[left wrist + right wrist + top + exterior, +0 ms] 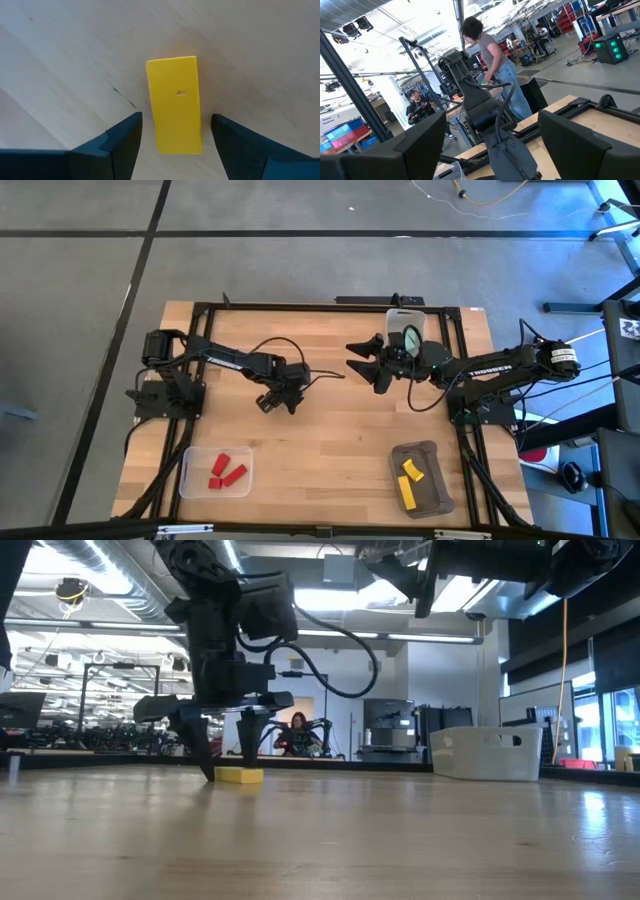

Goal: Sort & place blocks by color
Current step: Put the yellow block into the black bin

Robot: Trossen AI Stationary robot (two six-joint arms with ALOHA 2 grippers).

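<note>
Three red blocks (226,470) in clear bin (190,480) at table's (330,430) near left corner; left tool (278,402) down at table middle, fingers (122,145) spread either side of yellow bar (175,102), flat on wood, clear gaps both sides, not pinched; right tool (368,363) raised near far edge, spread wide, holding nothing; white bin (405,325) just behind it with pale teal block (411,337) inside; two yellow blocks (408,482) in grey bin (432,495) at near right
</note>
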